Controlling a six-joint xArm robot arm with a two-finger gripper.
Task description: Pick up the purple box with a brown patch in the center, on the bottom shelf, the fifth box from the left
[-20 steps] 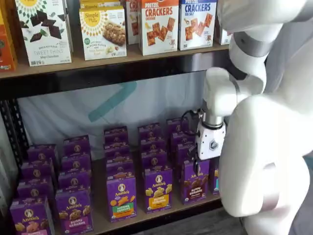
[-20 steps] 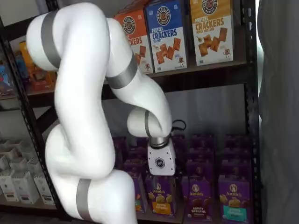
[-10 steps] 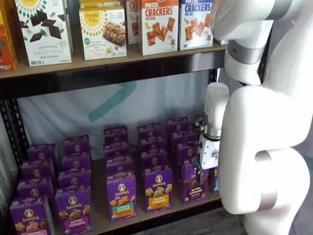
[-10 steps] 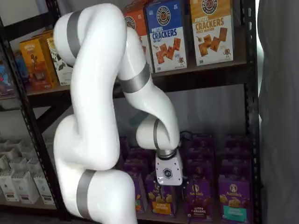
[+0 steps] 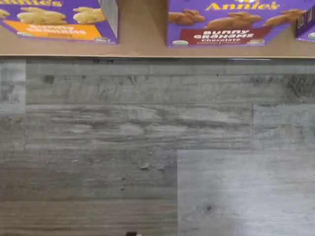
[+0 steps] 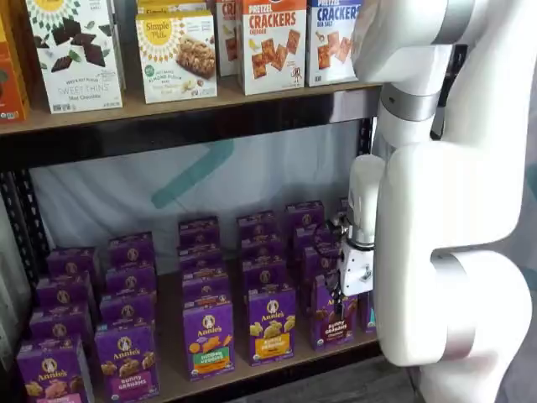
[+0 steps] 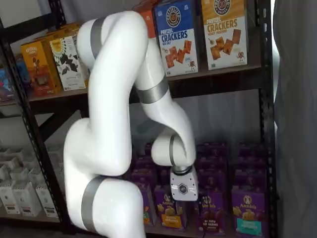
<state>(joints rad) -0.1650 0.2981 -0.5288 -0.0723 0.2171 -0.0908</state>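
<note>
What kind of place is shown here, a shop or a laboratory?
Probably a mock shop in a laboratory: a black metal rack holds rows of purple Annie's cartons and cracker boxes, over grey wood-look flooring.

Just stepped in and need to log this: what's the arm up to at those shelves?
A white robot arm is reaching low toward the bottom shelf, its hand in front of the purple box of chocolate Bunny Grahams, beside an orange-banded carton. Nothing looks gripped yet; the box stands on the shelf.

Pretzel cracker boxes (image 7: 174, 37) line the upper board; a Sweet Thins box (image 6: 74, 54) stands further along. Grey plank flooring (image 5: 157, 157) lies below; white cartons (image 7: 22, 191) fill a neighbouring rack.
</note>
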